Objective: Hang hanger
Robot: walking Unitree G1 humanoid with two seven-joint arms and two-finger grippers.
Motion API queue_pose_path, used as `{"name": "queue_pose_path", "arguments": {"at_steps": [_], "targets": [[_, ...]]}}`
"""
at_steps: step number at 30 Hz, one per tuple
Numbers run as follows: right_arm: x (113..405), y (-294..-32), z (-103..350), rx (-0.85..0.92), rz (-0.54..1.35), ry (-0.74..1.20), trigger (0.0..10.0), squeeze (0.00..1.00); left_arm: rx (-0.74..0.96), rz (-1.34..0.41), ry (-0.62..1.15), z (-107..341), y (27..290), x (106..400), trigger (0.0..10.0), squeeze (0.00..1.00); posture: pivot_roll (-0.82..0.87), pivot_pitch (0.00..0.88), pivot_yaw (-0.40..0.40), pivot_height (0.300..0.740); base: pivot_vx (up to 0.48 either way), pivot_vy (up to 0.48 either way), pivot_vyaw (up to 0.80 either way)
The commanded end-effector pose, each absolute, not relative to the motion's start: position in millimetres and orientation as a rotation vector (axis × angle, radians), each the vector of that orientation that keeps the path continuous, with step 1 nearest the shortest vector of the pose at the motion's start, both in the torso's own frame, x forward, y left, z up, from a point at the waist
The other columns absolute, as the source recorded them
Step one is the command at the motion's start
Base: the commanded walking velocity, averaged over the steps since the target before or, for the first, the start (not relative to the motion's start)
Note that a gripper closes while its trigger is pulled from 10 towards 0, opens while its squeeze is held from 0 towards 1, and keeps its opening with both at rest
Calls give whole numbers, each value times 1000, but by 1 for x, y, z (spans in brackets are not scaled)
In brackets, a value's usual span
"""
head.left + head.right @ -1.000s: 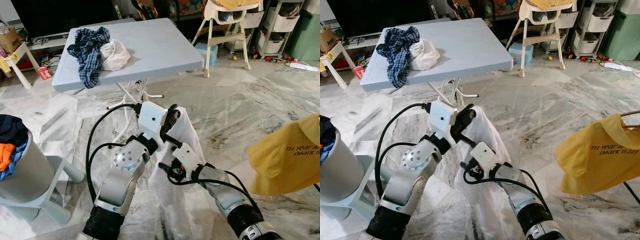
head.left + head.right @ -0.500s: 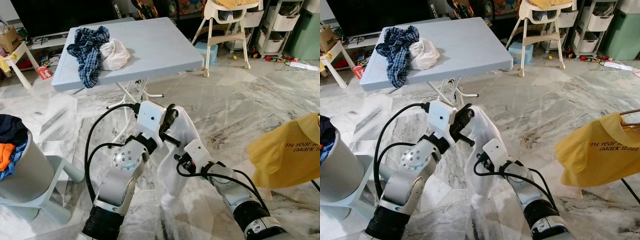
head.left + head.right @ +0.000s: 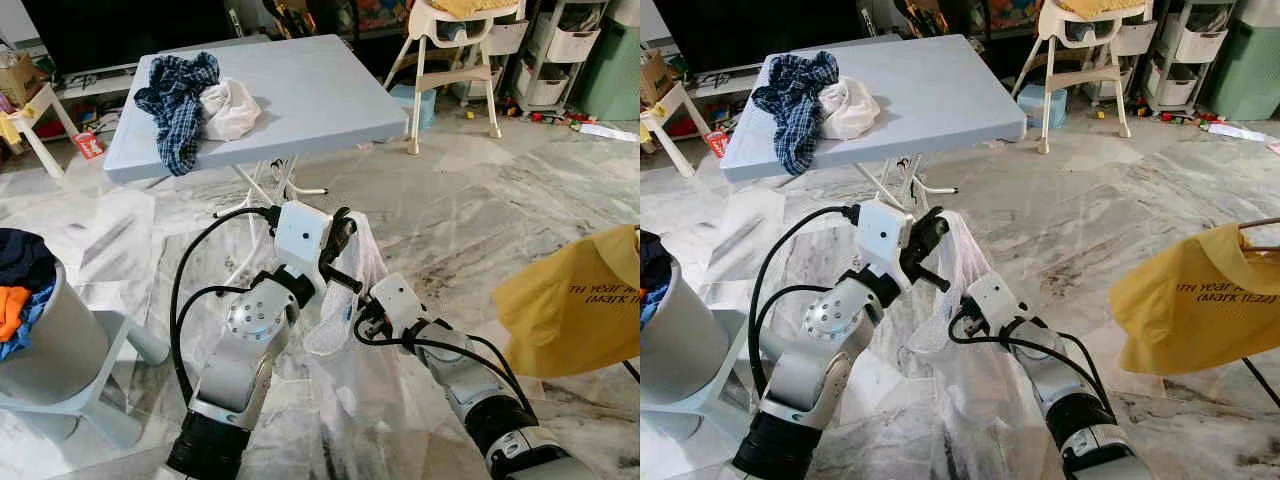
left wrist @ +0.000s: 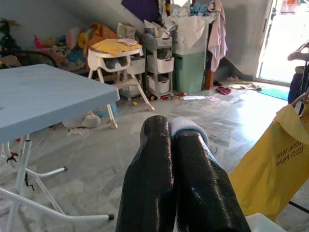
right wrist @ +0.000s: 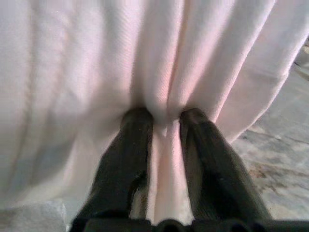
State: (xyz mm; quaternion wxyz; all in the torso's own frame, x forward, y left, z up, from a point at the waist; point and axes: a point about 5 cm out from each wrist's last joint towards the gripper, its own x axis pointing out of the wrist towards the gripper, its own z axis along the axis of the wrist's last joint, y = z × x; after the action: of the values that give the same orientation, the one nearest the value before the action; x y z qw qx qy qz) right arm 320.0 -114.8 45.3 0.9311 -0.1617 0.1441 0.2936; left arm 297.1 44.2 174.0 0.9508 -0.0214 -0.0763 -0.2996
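Left eye view has both arms up in front of the robot over the marble floor [image 3: 480, 200], holding a thin white garment [image 3: 350, 330] that hangs down in soft folds, its lower end hanging free above the floor. The left gripper [image 3: 345, 232] has its fingers together, pinching the top of the cloth; the left wrist view shows the two glossy black fingers [image 4: 188, 179] pressed side by side with a bit of white fabric peeking at the tips. The right gripper [image 5: 164, 116] is clamped on a fold of the same garment lower down. I can make out a hanger in the yellow shirt. A smooth pale blue table [image 3: 310, 90] carries a crumpled plaid shirt [image 3: 180, 100] and a white cloth lump [image 3: 230, 108] near its far left corner. A grey basket [image 3: 45, 340] holds dark blue and orange clothes. A yellow printed shirt [image 3: 575, 300] hangs on the right.
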Motion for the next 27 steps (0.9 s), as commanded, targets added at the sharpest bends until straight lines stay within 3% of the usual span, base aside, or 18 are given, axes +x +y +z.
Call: {"name": "queue_pose_path", "arguments": {"at_steps": [1,20,27], "targets": [[322,-105,50,-315,638,266,0,0,-56,-606,-185,182,43,297,10000,0,-19,8,80,740,0,0,0],[315,-93,50,-268,746,244,0,0,-72,-618,-178,181,39,297,10000,0,-25,7,74,740,0,0,0],[327,-111,61,-280,585,184,0,0,-54,-563,-190,182,50,302,10000,0,-31,5,73,740,0,0,0]]}}
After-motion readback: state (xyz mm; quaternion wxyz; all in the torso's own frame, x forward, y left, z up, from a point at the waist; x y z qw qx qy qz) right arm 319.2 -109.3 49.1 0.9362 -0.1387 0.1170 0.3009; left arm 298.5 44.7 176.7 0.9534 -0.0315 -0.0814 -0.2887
